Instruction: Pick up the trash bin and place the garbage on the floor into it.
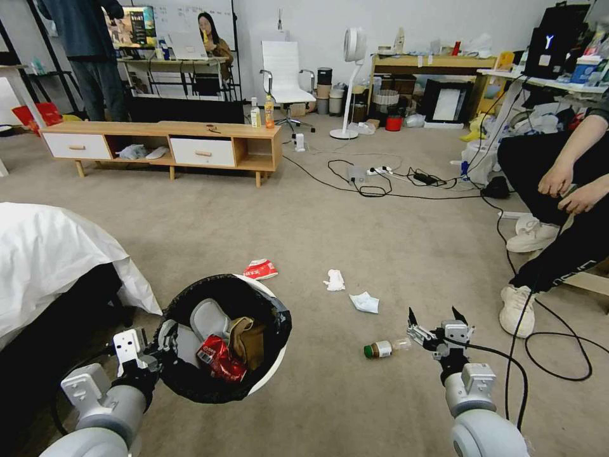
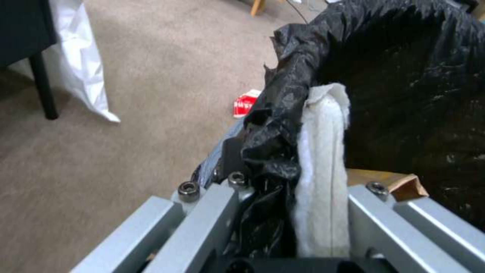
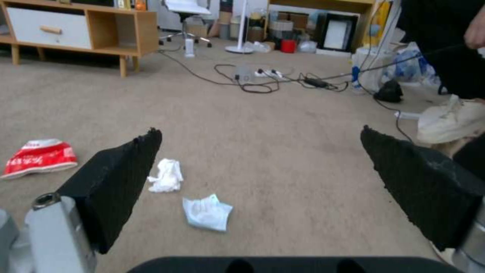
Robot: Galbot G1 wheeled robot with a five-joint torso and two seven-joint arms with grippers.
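Your left gripper (image 1: pixel 166 335) was clamped on the rim of the trash bin (image 1: pixel 269 374), held tilted above the floor (image 1: pixel 355 406) with a crushed red can (image 1: pixel 219 358) and brown paper bag (image 1: pixel 248 343) inside. Your right gripper (image 1: pixel 438 317) hung spread wide and empty, just beside the green-capped bottle (image 1: pixel 379 350). Judged best: drop squarely over the bottle's middle, since it could roll. Two tissue wads (image 1: pixel 334 280) (image 1: pixel 365 302) and the red-white wrapper (image 1: pixel 261 269) lay farther out. A seated person's shoes (image 1: pixel 515 309) and loose cables (image 1: pixel 558 355) crowded your right side; the white-draped bed (image 1: pixel 51 254) hemmed the left.
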